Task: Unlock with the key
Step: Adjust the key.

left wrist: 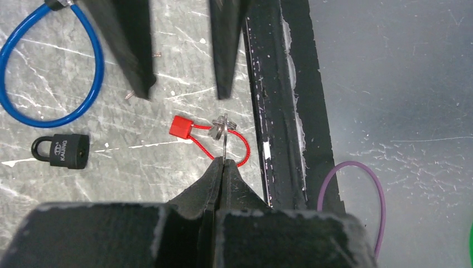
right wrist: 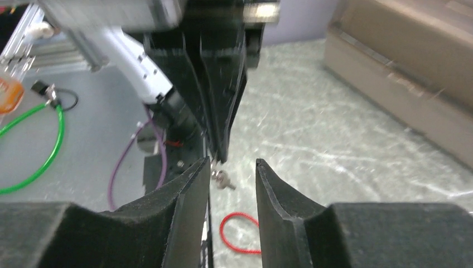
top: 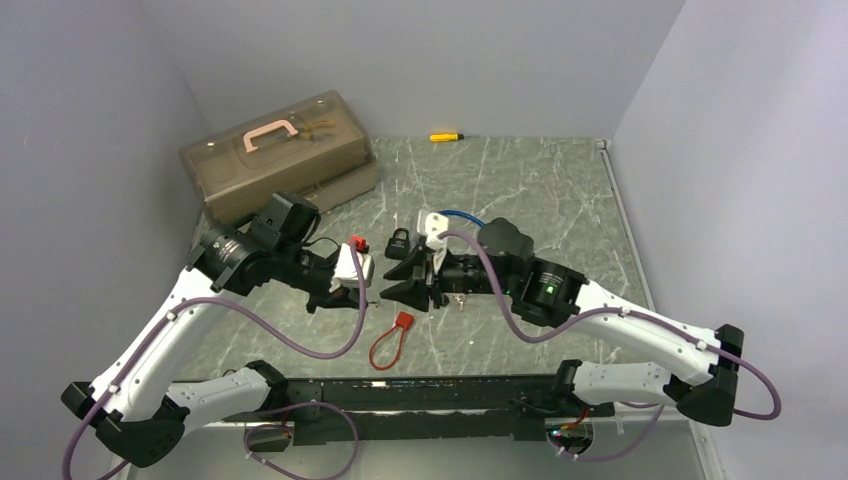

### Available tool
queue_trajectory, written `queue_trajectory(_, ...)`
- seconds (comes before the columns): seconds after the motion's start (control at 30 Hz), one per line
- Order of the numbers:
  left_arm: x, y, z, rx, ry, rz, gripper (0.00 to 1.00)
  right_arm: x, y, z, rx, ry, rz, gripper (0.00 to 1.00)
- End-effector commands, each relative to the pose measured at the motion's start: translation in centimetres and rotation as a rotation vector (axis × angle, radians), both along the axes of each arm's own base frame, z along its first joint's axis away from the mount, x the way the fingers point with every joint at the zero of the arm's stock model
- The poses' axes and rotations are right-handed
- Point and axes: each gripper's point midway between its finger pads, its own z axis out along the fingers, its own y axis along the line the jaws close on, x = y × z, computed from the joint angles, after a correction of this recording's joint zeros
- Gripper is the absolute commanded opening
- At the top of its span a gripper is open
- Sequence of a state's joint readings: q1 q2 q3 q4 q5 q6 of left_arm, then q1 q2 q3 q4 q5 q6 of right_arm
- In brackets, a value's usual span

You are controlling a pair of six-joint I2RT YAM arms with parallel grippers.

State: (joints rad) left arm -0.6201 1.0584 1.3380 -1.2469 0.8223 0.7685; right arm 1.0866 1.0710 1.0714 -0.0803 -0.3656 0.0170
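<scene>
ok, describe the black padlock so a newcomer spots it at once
From the brown toolbox at the back left, come forward and right to the middle of the marbled table. The black padlock lies there, near the blue cable lock but apart from it. Unlike that lock and the red cable lock, both long-looped, it has a short rigid black shackle and white lettering.

A closed brown toolbox (top: 280,160) with a pink handle (top: 268,133) stands at the far left of the marbled table (top: 545,200), well apart from a small yellow tool (top: 446,136).
</scene>
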Motion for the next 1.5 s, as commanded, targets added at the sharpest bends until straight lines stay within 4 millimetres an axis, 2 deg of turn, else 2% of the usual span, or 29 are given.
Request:
queue_trajectory(0.0, 0.3, 0.0, 1.3, -0.005, -0.026, 0.02, 0.0, -2.1, 0.4, -1.1, -0.064, 0.06, 0.128, 0.37)
queue_trajectory(0.57, 0.5, -0.1, 0.2, 0.025, 0.003, 0.045, 0.0, -1.6, 1.6, -1.7, -0.052, 0.039, 0.145, 0.37)
queue_trajectory(0.97, 0.3, -0.2, 0.2, 0.024, 0.02, 0.047, 0.0, -0.5, 2.2, -2.1, -0.031, 0.019, 0.095, 0.18)
queue_trajectory(1.1, 0.2, -0.1, 0.2, 0.023, 0.024, 0.05, 0.0, -0.4, 2.2, -2.4, -0.048, 0.003, 0.101, 0.0)
queue_trajectory(1.23, 0.2, -0.1, 0.5, 0.017, 0.02, 0.052, 0.0, -0.8, 2.0, -3.7, -0.1, 0.026, 0.121, 0.0)
queue_trajectory(1.27, 0.3, -0.1, 0.6, 0.015, 0.017, 0.054, 0.0, -0.9, 1.9, -4.0, -0.11, 0.032, 0.122, 0.03)
queue_trajectory(1.33, 0.4, -0.2, 0.7, 0.015, 0.015, 0.056, 0.0, -0.8, 1.7, -4.4, -0.121, 0.043, 0.113, 0.21)
queue_trajectory(1.4, 0.4, -0.2, 0.8, 0.013, 0.016, 0.056, 0.0, -0.9, 1.5, -4.7, -0.125, 0.046, 0.111, 0.25)
queue_trajectory(1.47, 0.4, -0.2, 0.8, 0.013, 0.018, 0.058, 0.0, -0.9, 1.5, -4.6, -0.123, 0.045, 0.109, 0.24)
